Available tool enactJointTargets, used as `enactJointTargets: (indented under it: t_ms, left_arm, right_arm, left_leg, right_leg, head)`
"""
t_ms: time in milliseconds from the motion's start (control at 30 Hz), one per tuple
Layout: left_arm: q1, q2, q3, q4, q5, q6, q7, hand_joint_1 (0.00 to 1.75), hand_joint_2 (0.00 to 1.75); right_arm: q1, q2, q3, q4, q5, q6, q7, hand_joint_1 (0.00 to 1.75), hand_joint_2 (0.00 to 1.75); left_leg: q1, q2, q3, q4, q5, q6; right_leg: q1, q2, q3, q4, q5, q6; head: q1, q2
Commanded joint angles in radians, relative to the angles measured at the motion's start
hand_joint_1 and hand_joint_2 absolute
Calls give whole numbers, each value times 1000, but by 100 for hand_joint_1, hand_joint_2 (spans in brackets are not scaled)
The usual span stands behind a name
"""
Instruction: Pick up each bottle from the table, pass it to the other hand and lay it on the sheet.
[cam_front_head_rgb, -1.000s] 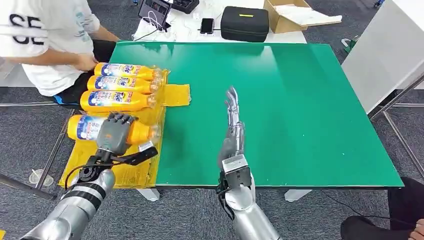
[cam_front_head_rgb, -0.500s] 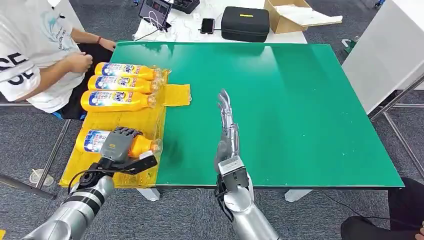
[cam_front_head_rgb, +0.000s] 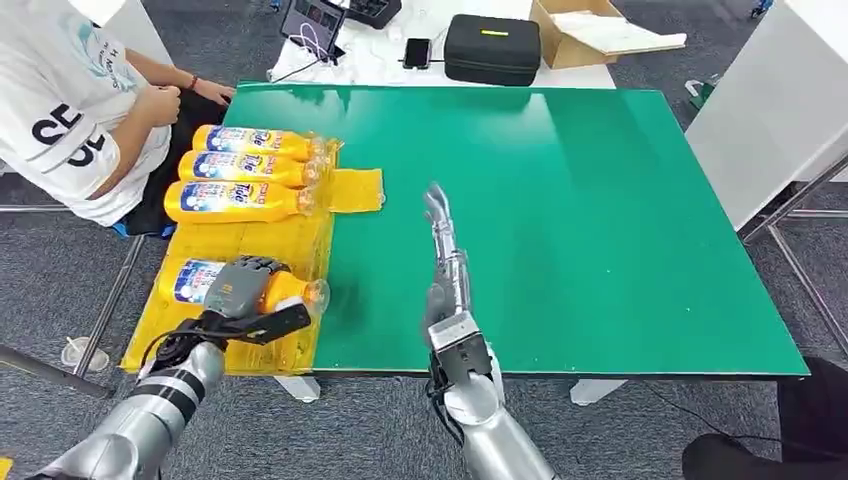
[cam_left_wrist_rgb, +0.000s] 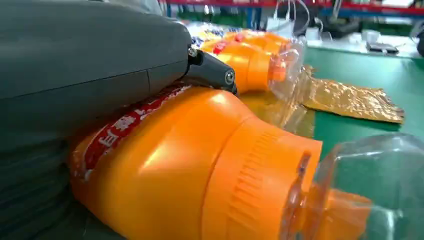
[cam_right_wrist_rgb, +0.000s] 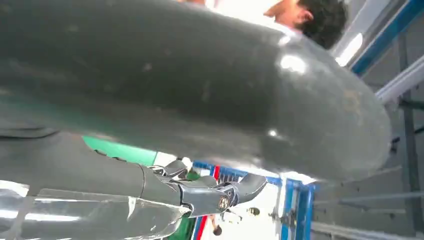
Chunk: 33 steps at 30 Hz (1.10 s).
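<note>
- The left hand (cam_front_head_rgb: 238, 287) is at about 8 o'clock in the head view. Its fingers are curled over an orange bottle (cam_front_head_rgb: 262, 289), and it is letting go of the bottle.
- In the left wrist view the bottle (cam_left_wrist_rgb: 190, 165) lies on its side under the hand, with its clear cap pointing away from the wrist.
- The bottle is low down at the yellow sheet (cam_front_head_rgb: 222, 245). It cannot be told if it rests on the sheet or is just above it.
- The right hand (cam_front_head_rgb: 443, 262) is near the middle, at about 6 o'clock. It stands flat and straight with its fingers stretched out, and it holds nothing.
- Three more bottles (cam_front_head_rgb: 240, 170) lie side by side on the sheet at about 10 o'clock. They look done.
- The green table (cam_front_head_rgb: 600, 200) shows no other bottle waiting, so this looks like the last one. What is left is to finish letting go and pull the hand away.
- A person (cam_front_head_rgb: 70, 110) sits just beside the three bottles at 10 o'clock, close to the sheet.
- A black case (cam_front_head_rgb: 490, 47), a phone (cam_front_head_rgb: 416, 51) and a cardboard box (cam_front_head_rgb: 600, 30) sit past the far edge at 12 o'clock, well apart from the hands.
- Nothing seems to block the left hand.
</note>
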Motion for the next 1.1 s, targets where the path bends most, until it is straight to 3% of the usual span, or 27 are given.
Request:
enactJointTargets:
  t_ms: [33, 267, 700, 900, 1000, 1100]
  left_arm:
    - [24, 26, -26, 30, 105, -210, -18, 0, 175]
    - [76, 57, -117, -83, 321, -373, -18, 0, 175]
    - [85, 123, -278, -147, 532, -442, -18, 0, 175]
    - [76, 130, -330, -143, 558, -411, -18, 0, 175]
    - [64, 110, -368, -115, 580, -308, -18, 0, 175]
    - [46, 62, -330, -59, 580, -197, -18, 0, 175]
  right_arm:
    - [-53, 4, 10, 138, -4, 37, 7, 0, 0]
    - [-58, 9, 5, 162, -8, 53, 5, 0, 0]
    - [-61, 15, -17, 186, -32, 68, 4, 0, 0]
    - [-63, 15, -28, 195, -51, 84, 9, 0, 0]
    - [-57, 17, -33, 189, -53, 92, 9, 0, 0]
    - [-48, 17, -41, 179, -50, 85, 13, 0, 0]
  left_leg:
    - [-1, 6, 9, -2, -2, 2]
    - [-1, 3, 13, -2, -1, 1]
    - [-2, 0, 18, -3, -1, 2]
    - [-2, -2, 17, -3, 0, 2]
    - [-1, 0, 17, -3, -1, 1]
    - [-1, -2, 16, -2, -1, 1]
  right_leg:
    - [0, 4, 7, -2, 0, -1]
    - [-1, 3, 11, -1, 0, -1]
    - [-1, 0, 18, -2, -1, 0]
    - [-1, -2, 16, -2, -2, 0]
    - [0, -1, 16, -2, -2, 0]
    - [0, -3, 16, -2, -2, 0]
  head:
    - [0, 0]
    - [0, 0]
    - [0, 0]
    - [0, 0]
    - [0, 0]
    - [0, 0]
